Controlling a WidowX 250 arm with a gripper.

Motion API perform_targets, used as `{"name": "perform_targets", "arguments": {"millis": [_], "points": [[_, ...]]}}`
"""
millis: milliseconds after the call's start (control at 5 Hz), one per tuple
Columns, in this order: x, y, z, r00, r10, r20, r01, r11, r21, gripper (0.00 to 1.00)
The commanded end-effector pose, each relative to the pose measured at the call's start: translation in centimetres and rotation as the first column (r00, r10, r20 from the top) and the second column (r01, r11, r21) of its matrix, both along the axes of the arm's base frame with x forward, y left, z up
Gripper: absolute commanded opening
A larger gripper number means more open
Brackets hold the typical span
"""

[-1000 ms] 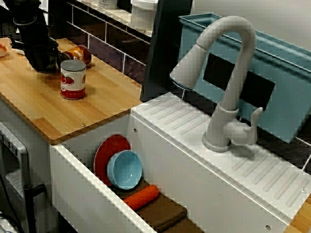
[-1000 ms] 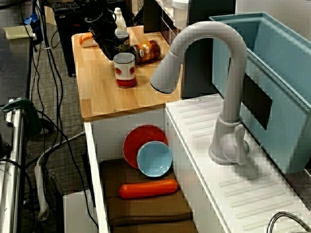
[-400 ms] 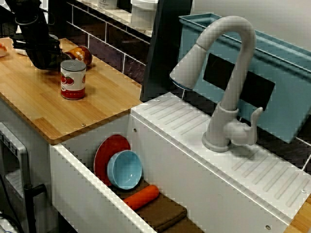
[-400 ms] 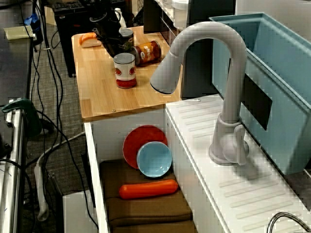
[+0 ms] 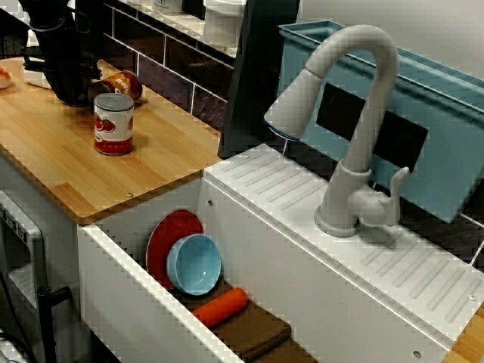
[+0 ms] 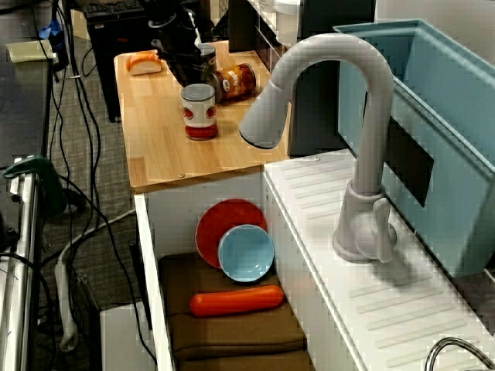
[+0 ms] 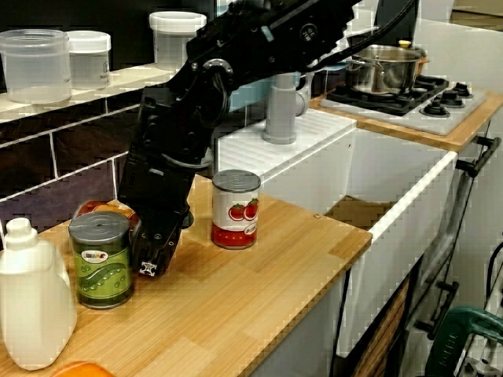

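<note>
In the view from the counter's end, my black gripper leans down over the wooden counter. It is shut on nothing, beside a green-labelled can: the fingers are together at the can's right side. An orange-labelled can lies on its side just behind. A red tomato can stands upright a little to the right, apart from the gripper. The view along the counter shows the green can against the gripper. In the view from the sink side the gripper hides it.
A white bottle and an orange item sit left of the gripper. The sink holds a red plate, a blue bowl and a carrot. Beyond stand a faucet and a blue bin.
The gripper has shifted toward the back wall and the far end of the counter, and the green can has moved with it. The tomato can has stayed put.
</note>
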State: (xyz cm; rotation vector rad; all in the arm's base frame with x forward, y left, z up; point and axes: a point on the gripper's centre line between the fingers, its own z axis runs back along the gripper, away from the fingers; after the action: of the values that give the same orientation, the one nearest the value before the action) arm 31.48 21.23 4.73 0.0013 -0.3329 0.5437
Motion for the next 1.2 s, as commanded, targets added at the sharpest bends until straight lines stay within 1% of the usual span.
{"name": "perform_targets", "arguments": {"millis": [0,200,400,600,800,1000], "points": [[-1.3,1.1,2.2,0.999,-0.03,0.012,0.03,1.0,0.003,0.0],[-1.3,1.2,2.1,0.999,-0.043,0.013,0.042,0.999,0.013,0.0],[-0.9,2.0,2.0,0.998,-0.055,-0.012,0.055,0.998,0.002,0.0],[-0.7,1.9,2.0,0.998,-0.057,-0.014,0.057,0.998,0.003,0.0],[-0.4,1.2,2.1,0.998,-0.058,-0.016,0.058,0.998,-0.006,0.0],[-0.4,0.1,1.7,0.997,-0.07,-0.025,0.07,0.998,0.0,0.0]]}}
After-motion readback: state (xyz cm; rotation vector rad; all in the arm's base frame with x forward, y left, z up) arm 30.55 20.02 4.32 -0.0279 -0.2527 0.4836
